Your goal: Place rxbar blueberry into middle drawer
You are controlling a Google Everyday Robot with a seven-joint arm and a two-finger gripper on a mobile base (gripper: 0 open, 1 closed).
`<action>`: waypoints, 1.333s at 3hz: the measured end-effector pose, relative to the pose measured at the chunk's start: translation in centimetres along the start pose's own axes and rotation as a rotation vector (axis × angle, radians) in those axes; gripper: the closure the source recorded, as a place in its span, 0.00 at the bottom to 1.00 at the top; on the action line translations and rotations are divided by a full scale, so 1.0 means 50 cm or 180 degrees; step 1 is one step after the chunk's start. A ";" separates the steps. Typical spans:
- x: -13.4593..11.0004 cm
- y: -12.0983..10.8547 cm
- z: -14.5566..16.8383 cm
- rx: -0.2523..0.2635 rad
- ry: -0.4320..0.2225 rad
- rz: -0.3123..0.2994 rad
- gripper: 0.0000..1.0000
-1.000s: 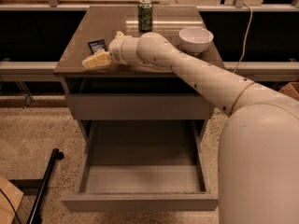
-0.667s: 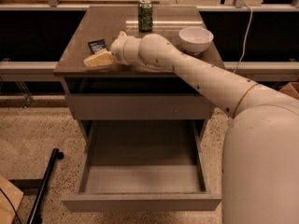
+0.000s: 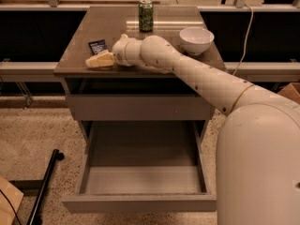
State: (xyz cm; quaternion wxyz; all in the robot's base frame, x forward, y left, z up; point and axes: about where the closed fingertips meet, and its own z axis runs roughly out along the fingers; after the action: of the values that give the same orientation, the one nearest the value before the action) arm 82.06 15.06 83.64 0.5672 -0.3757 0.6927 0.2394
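Pincer [image 3: 92, 62] (beside rxbar blueberry [image 3: 97, 46], on tabletop [image 3: 93, 27]) barely shifted; wrist sank slightly, shoulder bulk crept leftward.

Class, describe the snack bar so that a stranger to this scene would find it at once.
Start at the brown cabinet top above the open drawer. Near its left front corner is the gripper; the snack bar lies flat just behind it. It is the only small dark packet with pale lettering, unlike the tall green can and white bowl.
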 end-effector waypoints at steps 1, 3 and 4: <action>0.008 -0.002 0.004 -0.0007 0.0039 0.0009 0.26; 0.003 0.016 -0.002 -0.0024 0.0056 -0.0059 0.80; 0.004 0.020 -0.005 -0.0023 0.0065 -0.0064 1.00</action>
State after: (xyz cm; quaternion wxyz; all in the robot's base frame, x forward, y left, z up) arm 81.11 15.42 83.39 0.5612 -0.3872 0.6937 0.2323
